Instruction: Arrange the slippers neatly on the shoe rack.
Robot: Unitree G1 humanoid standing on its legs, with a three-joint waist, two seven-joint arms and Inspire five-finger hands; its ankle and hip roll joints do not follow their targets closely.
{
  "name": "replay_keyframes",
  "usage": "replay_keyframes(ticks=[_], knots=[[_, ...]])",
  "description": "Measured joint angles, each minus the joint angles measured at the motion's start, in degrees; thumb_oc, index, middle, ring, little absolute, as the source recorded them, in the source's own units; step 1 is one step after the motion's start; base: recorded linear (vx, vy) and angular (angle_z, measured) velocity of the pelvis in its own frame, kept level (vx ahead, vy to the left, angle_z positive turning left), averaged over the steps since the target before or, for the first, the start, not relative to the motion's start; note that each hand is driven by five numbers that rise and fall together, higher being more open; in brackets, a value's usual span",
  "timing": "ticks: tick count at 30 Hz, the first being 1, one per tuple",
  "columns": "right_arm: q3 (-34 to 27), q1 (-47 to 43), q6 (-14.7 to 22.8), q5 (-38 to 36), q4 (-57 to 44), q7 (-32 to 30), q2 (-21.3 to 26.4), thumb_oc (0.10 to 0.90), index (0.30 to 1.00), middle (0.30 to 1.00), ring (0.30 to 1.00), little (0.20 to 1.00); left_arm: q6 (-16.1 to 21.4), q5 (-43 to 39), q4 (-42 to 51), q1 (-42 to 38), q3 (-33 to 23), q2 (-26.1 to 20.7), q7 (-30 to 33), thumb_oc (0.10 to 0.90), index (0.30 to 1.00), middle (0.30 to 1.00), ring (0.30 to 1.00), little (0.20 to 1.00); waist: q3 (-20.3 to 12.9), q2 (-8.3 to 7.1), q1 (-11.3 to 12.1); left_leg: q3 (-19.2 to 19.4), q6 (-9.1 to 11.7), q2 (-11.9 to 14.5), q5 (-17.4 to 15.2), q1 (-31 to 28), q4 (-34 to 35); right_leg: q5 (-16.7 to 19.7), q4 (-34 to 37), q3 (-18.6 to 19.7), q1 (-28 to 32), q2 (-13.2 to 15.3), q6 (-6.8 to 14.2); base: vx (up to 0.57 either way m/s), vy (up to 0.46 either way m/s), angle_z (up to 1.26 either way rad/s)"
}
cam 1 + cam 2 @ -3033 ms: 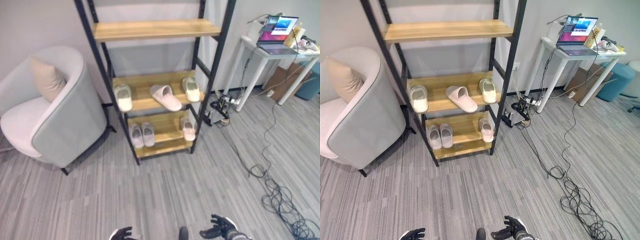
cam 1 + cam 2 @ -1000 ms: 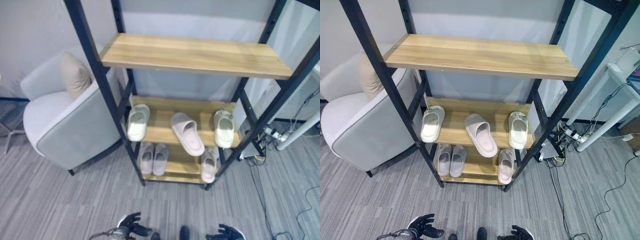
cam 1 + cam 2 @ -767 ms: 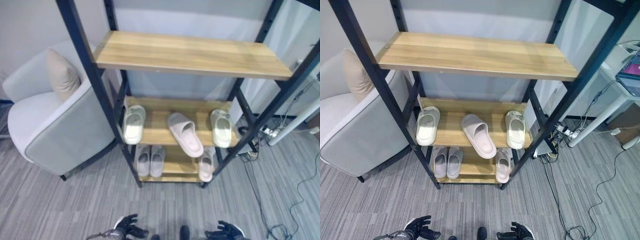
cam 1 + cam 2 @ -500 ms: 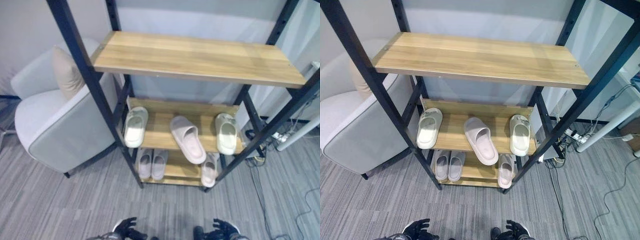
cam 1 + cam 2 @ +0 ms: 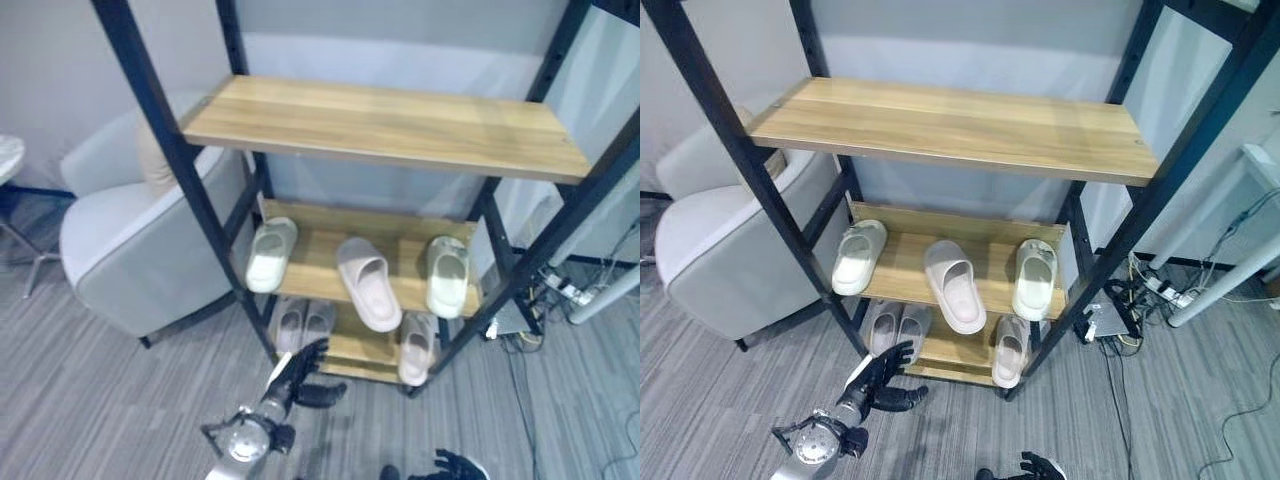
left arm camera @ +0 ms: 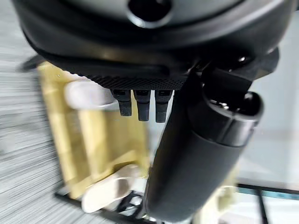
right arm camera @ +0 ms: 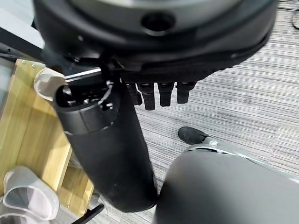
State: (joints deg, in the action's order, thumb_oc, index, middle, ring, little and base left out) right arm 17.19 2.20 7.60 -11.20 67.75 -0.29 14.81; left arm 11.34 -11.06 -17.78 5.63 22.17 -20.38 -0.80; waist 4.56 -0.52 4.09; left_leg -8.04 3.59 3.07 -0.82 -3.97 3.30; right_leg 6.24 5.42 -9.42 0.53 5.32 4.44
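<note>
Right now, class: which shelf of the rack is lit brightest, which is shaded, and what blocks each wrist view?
Left eye view: top shelf brightest, bottom shelf shaded. Left wrist view: left hand covers much of the rack. Right wrist view: right hand covers some floor.

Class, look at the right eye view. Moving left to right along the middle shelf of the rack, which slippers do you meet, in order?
Cream slipper on the left → pink slipper in the middle, turned askew → cream slipper on the right.
</note>
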Motion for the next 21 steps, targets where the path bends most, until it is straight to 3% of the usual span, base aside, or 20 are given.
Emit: replay_keyframes(ticks=[4,20,21], knots=[[0.04,0.01,0.00,0.54,-0.08,-0.30,0.42,0.800,0.900,0.900,0.900,0.900,-0.28,0.02,1.61,0.05,-0.15,-1.14,0.04,0.800,0.900,0.900,0.900,0.900,-0.02,1.08,0.21,-0.15,0.14,0.04,0.31,-0.04,0.01,0.12,0.01,-0.12,0.09,-0.02,-0.08,0.00,-0.044,0.02],[0.01,0.64,0.23,0.42,-0.33,-0.74,0.20,0.800,0.900,0.900,0.900,0.900,-0.54,0.74,2.84,-5.89,-0.13,-1.20,4.48,0.800,0.900,0.900,0.900,0.900,0.20,1.06,-1.14,-0.53,0.57,0.90,0.82,-0.53,-0.28,0.08,-0.21,0.30,0.92,-1.03,-0.14,0.00,-0.046,0.03],[0.02,0.54,0.74,-0.15,-0.36,-0.73,0.09,0.800,0.900,0.900,0.900,0.900,-0.52,0.73,2.85,-7.82,-0.04,-1.26,5.29,0.800,0.900,0.900,0.900,0.900,0.31,0.97,-2.40,-2.05,0.97,0.83,0.53,1.89,-2.49,-0.50,-0.41,1.94,0.48,-1.80,-0.74,0.00,-0.056,0.42]])
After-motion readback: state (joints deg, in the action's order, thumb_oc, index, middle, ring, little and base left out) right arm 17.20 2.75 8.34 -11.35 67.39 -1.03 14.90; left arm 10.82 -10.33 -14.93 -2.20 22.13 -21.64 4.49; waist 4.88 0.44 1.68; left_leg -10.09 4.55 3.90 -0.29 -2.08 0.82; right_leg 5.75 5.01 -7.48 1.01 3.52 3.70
